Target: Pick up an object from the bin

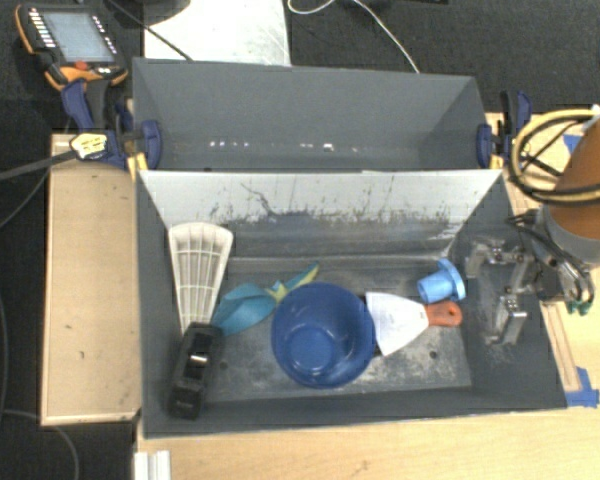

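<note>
Several things lie in bin (pixel 420 368); gripper (pixel 504 303) hangs over right slope, just beside small blue cap (pixel 440 286) and orange-handled white scraper (pixel 400 323). Claw apart or together, we cannot tell. Risk, we judge: descent strikes slope, cap rolls away.

The arm (pixel 592 230) comes in from the right side and bends downward. Its wrist (pixel 558 268) carries an orange cover (pixel 592 183), and yellow and black cables (pixel 536 158) make loops beside it. The metal gripper (pixel 506 308) hangs at the wrist's left, pointing down and a little to the left.
</note>
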